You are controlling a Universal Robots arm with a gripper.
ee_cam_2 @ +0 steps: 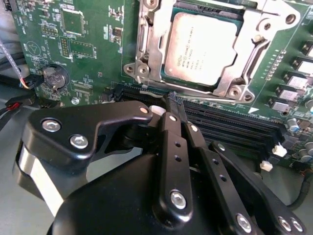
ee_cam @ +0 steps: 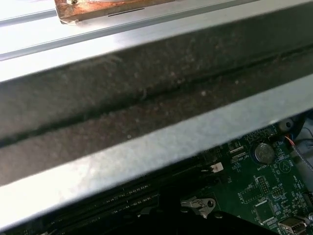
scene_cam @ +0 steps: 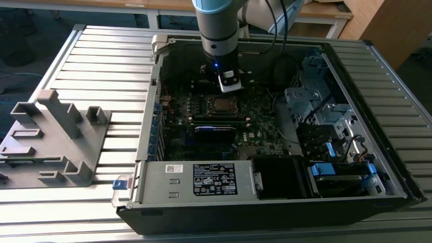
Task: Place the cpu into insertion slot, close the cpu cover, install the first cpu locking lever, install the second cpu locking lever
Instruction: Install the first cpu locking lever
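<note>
Risk as I read it: the claw (ee_cam_2: 174, 100), its black fingers drawn together on nothing I can see, hangs just beside the cpu cover (ee_cam_2: 230, 85), at 12 o'clock from it in the exterior view. A drift downward could scrape the green motherboard (ee_cam_2: 88, 49) or snag the long black memory slots (ee_cam_2: 234, 127) close under the tips. Pressing the thin stamped frame off-centre could bend it or load the chip unevenly. The cpu (ee_cam_2: 203, 49) lies flat in the insertion slot (ee_cam_2: 210, 8), a dull silver-grey square with rounded corners, showing through the silvery cover's window. The claw's links are matte, hard-edged and bolted, unforgiving against fine solder work
</note>
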